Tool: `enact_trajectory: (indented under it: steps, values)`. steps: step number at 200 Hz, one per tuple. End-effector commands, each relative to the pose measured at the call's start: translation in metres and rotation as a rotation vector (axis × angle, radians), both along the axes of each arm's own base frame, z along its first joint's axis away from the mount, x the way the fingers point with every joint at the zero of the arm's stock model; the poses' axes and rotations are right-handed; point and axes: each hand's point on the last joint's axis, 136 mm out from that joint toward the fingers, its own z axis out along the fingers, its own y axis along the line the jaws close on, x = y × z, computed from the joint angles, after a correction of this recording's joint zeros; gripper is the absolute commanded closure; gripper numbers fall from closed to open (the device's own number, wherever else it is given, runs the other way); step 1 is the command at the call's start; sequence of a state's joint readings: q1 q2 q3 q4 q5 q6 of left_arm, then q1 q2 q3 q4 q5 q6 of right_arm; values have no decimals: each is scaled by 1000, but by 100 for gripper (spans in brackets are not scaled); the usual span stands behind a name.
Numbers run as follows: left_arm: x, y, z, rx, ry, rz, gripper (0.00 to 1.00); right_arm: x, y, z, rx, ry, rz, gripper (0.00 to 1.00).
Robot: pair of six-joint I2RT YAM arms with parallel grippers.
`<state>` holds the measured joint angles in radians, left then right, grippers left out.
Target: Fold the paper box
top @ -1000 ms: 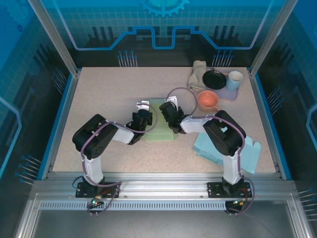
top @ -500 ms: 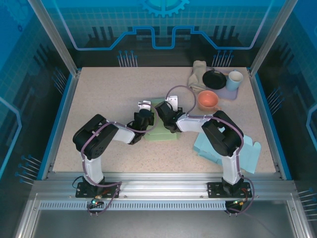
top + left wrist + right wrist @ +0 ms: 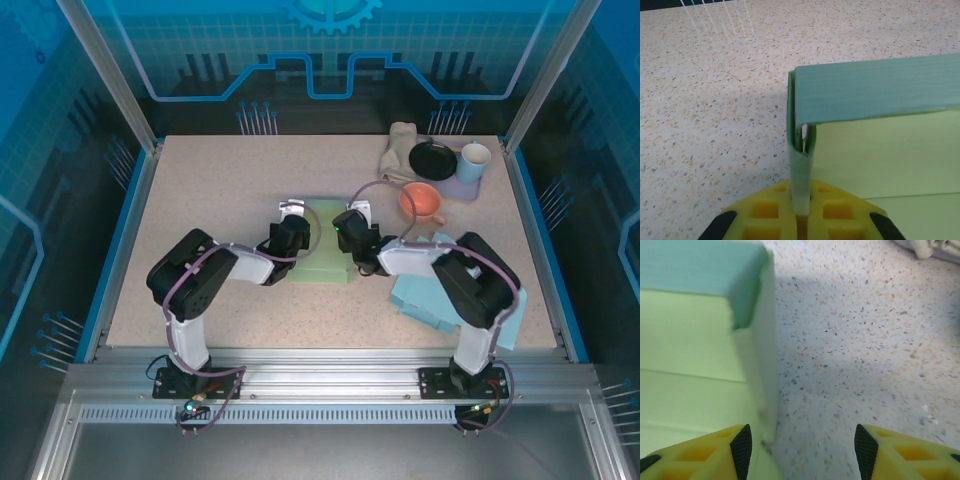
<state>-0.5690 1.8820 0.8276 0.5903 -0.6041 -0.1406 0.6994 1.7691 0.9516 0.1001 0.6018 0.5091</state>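
- Left wrist view: left gripper has its jaws pinched tight on a thin upright side wall of the paper box. A teal flap bends over from the top of that wall.
- Right wrist view: right gripper has its jaws well apart with nothing clamped. The box's corner wall stands just inside the pad at picture left; can't tell if they touch. Bare table lies across the rest of the gap.
- Top external: the box sits mid-table between both grippers, one at each side edge.
- The wrist bodies cover the fingertips from above, so the jaw gaps are unreadable there.
- Both wrist views cut off most of the box.
- Top view adds an orange bowl beyond the right arm, and blue sheets partly under it.
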Motion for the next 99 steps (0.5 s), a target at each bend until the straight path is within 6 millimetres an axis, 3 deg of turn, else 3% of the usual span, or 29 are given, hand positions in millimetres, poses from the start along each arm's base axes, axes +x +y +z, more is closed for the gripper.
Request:
enact_trajectory:
  steps: [1,12,19,53,81,99]
  values:
    - [2,-7,4,13,115,-28,93,-19,2,52,107,-55,41,40]
    - [6,-18,16,12,134,-78,93,-33,-6,75,110,-78,40,38]
    - [9,-23,29,19,104,-103,93,-49,-18,74,93,-64,41,37]
    - [16,-32,118,58,22,-217,92,-103,-54,112,117,-57,75,36]
    - [8,-41,186,88,-25,-326,92,-134,-83,151,101,-132,135,29]
    - [-6,-46,217,114,-50,-418,90,-148,-94,169,83,-190,188,27]
